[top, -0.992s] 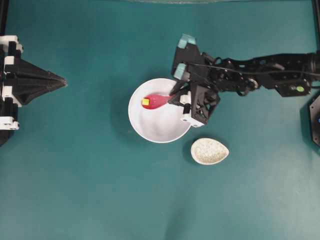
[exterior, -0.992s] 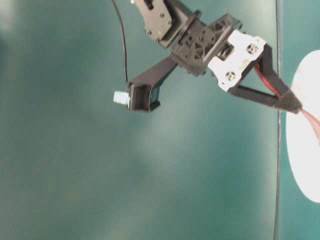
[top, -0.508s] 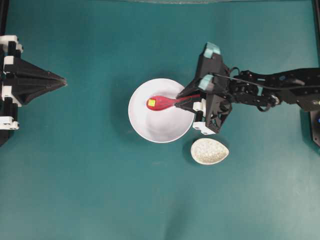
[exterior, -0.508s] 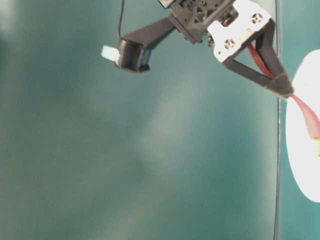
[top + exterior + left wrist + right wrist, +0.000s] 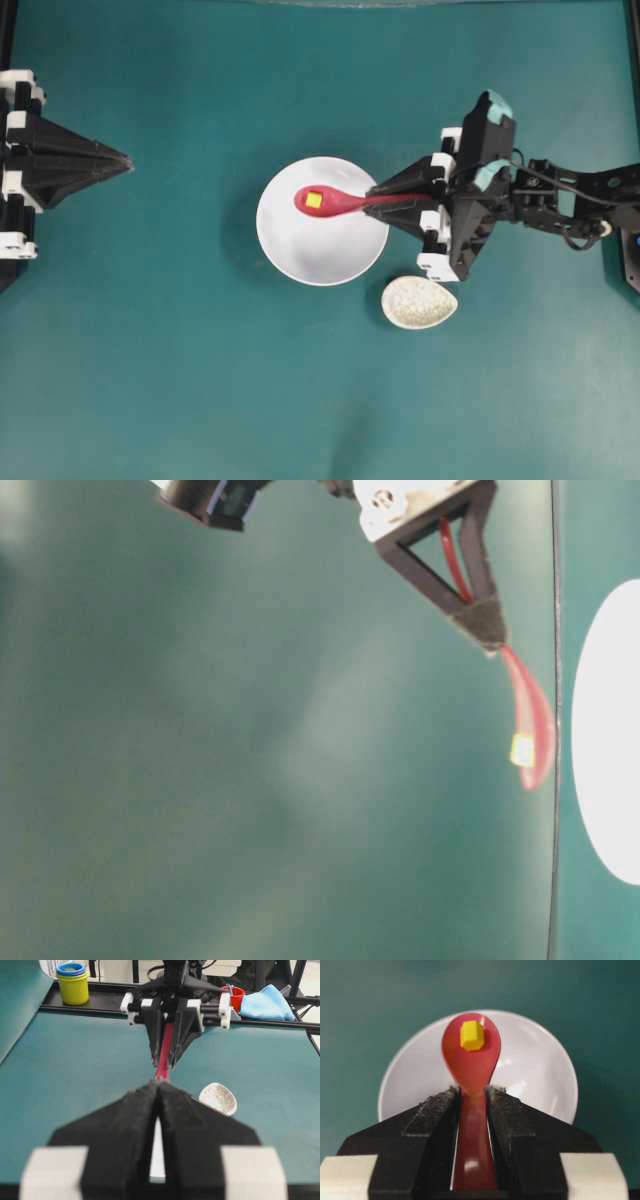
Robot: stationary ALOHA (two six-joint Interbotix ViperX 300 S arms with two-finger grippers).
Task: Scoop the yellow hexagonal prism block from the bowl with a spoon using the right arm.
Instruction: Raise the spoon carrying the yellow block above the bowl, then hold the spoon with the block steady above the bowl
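Yellow hexagonal prism block (image 5: 471, 1035) sits in the far end of the spoon (image 5: 470, 1065) scoop, over the bowl (image 5: 540, 1075); your right gripper (image 5: 471, 1097) pinches the handle level, likely so it won't roll off.

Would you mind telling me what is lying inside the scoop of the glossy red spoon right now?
A small yellow hexagonal block sits in the glossy red spoon, near the scoop's far end. Nothing else shows there. The handle's middle is covered by the right hand clamping it.
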